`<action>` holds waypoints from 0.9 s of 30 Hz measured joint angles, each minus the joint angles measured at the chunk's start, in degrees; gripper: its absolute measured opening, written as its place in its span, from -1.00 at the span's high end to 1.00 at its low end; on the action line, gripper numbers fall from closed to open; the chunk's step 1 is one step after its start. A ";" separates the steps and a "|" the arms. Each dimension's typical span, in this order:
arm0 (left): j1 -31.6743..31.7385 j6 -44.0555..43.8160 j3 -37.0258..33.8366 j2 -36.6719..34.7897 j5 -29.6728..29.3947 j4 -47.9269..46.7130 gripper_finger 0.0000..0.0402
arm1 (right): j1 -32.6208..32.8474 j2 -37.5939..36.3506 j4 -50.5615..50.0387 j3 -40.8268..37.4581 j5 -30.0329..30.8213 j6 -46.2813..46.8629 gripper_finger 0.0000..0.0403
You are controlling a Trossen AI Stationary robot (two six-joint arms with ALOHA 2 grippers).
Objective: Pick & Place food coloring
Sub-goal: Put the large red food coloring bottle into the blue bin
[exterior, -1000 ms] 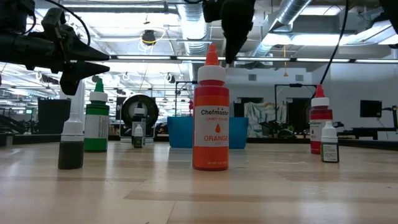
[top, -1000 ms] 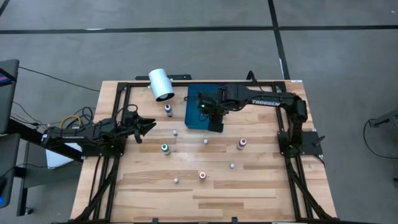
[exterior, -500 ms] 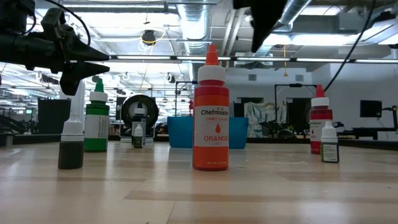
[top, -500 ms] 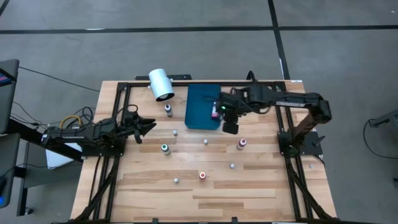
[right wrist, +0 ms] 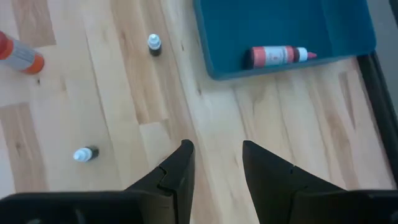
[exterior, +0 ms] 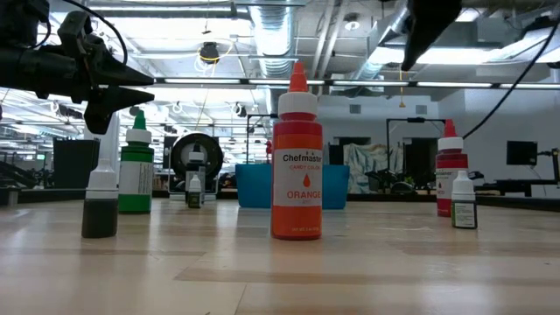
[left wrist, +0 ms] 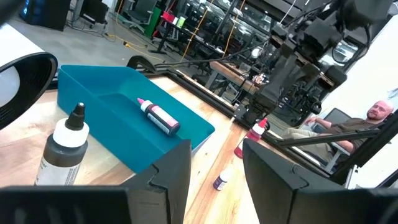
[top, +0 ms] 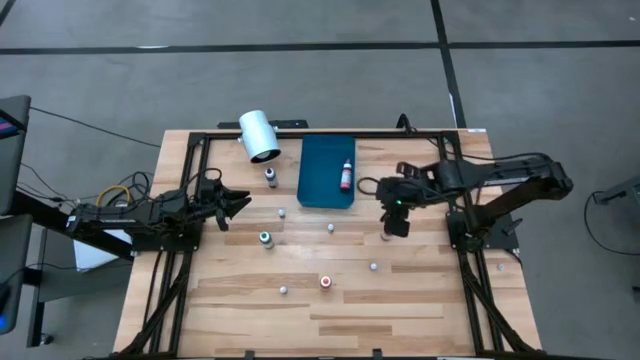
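One pink-topped bottle (top: 346, 176) in blue tray (top: 318, 190), eight bottles on table (top: 420, 290), both hands parted, empty.

Nine bottles in all. One pink bottle (top: 345, 177) lies in the single blue tray (top: 320, 160). Four larger ones stand on the counter (top: 420, 300): dark-topped bottle (top: 270, 177), green bottle (top: 265, 238), orange bottle (top: 325, 282), red bottle (exterior: 449, 171). Four tiny pale bottles (top: 331, 228) stand among them. One white cylinder (top: 259, 135). Two arms (top: 500, 170).

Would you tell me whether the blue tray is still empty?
No, one pink bottle lies on its side inside the blue tray.
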 joint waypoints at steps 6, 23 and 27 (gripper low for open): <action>-0.02 0.00 0.00 0.00 0.00 0.00 0.32 | 4.70 -3.68 -0.26 -4.12 4.27 4.68 0.39; -0.01 0.00 0.00 0.00 0.02 -0.01 0.32 | 17.78 -7.04 0.35 -12.75 12.76 16.75 0.39; -0.02 0.00 0.00 0.00 0.02 0.00 0.32 | 20.38 -7.00 0.40 -14.64 13.47 19.56 0.39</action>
